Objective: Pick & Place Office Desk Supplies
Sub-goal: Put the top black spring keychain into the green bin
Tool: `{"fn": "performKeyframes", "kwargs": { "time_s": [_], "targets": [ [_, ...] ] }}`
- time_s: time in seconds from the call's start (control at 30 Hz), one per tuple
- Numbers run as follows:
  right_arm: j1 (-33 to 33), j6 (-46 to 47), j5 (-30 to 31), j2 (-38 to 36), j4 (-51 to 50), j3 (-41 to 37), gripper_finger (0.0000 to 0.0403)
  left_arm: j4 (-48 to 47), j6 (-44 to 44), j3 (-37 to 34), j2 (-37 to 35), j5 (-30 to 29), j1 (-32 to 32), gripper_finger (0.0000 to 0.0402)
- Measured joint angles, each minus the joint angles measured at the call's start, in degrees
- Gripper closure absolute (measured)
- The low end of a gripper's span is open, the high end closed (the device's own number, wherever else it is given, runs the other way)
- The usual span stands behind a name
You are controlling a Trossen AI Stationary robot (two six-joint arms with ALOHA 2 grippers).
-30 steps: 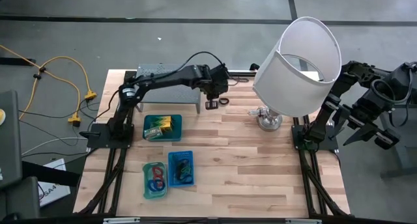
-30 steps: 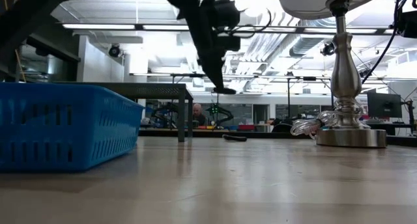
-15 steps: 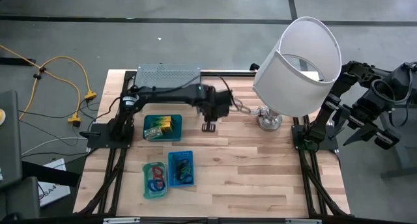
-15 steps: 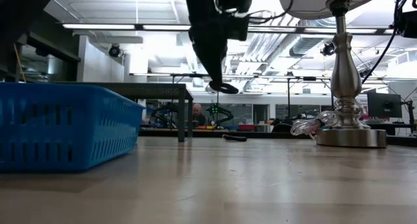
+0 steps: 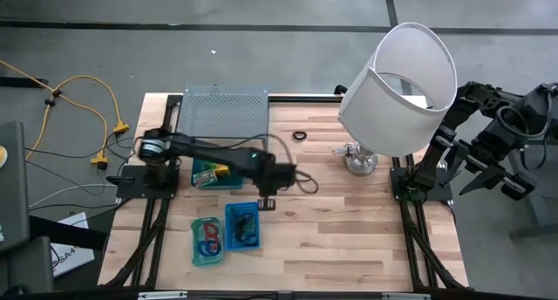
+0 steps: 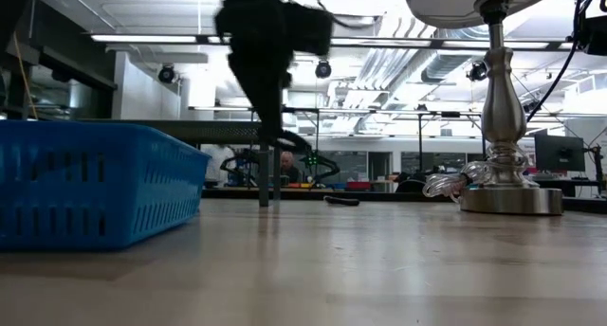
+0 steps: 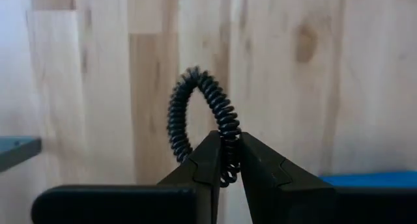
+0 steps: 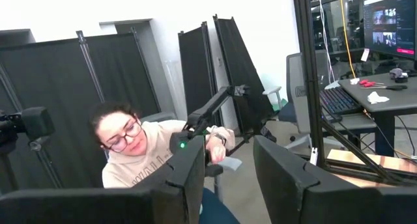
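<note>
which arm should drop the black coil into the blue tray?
Left. The left gripper is already shut on the black coil and hangs just beside the blue tray. The right gripper is open, holding nothing, off the table's right edge.

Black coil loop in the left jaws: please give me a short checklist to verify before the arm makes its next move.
1. Grip: the left gripper is shut on the black coil loop, which stands up from the jaws. Ok.
2. Position: the left gripper hangs just beside the blue tray, not over it. Not ok yet.
3. Space in the blue tray: dark items already lie inside; free space cannot be judged. Cannot tell.
4. Other supplies: a black ring lies on the table near the lamp, away from the arm. Ok.
5. Right gripper: parked off the table's right edge, jaws open. Ok.
</note>
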Motion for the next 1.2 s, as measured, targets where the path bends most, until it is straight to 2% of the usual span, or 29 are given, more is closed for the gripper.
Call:
{"fn": "performKeyframes", "kwargs": {
  "time_s": [0.23, 0.4, 0.6, 1.03, 1.2],
  "targets": [
    [0.00, 0.02, 0.00, -0.02, 0.04, 0.00, 0.0283, 8.91, -8.83, -15.32, -11.98, -7.23, -7.69, 0.0361],
    [0.00, 0.02, 0.01, -0.02, 0.03, 0.00, 0.0283, 8.79, -14.97, -19.93, -17.26, -11.85, -14.73, 0.0361],
    [-0.01, 0.02, -0.01, -0.02, 0.01, -0.01, 0.0283, 3.37, -24.60, -21.43, -21.06, -19.07, -23.14, 0.0361],
    [0.00, 0.02, 0.00, -0.02, 0.01, 0.00, 0.0283, -8.60, -55.65, -21.47, -21.64, -24.07, -41.37, 0.0361],
    [0.00, 0.02, -0.02, -0.02, 0.01, 0.00, 0.0283, -10.00, -66.12, -21.55, -19.52, -22.84, -46.75, 0.0361]
  ]
}}
